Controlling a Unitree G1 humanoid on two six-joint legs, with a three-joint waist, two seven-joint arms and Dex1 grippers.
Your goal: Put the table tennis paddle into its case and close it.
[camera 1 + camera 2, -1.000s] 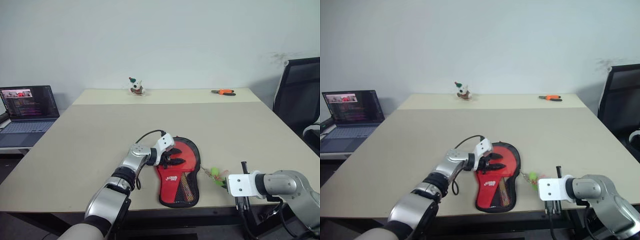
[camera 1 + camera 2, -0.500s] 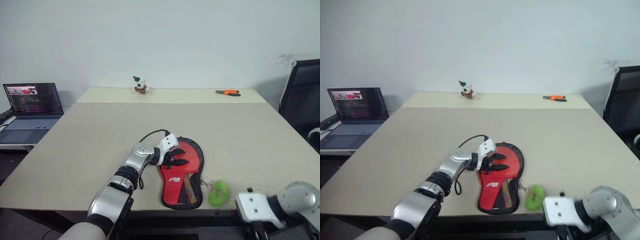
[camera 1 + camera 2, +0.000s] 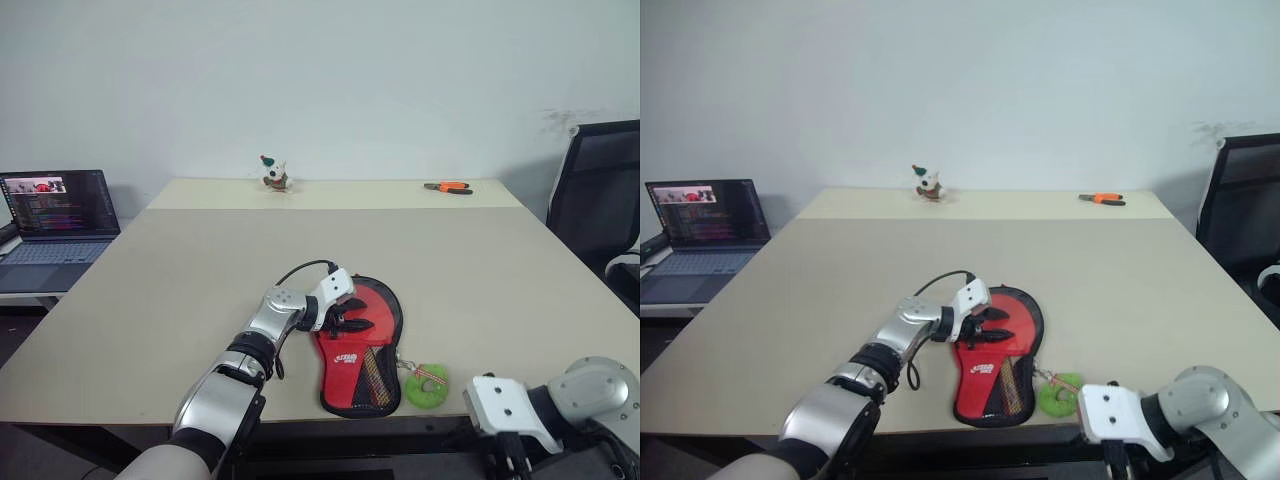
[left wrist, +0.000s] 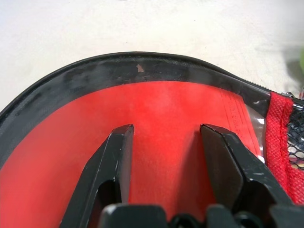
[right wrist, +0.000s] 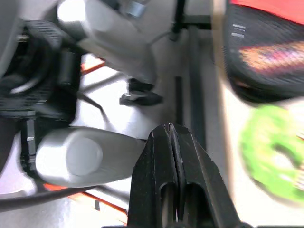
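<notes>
Table: beige top stood before me.
Case: lay flat near my front edge, the red paddle face showing inside.
Green ring: lay just beside the case, at the front edge.
Small figurine: stood at the far edge.
Orange pliers: lay near the far right corner.

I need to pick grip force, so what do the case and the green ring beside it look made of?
The case: apparently soft black fabric, with a stitched rim, a mesh panel and a glossy clear window over red. The green ring: fuzzy outline, possibly plush or yarn; material uncertain.
</notes>
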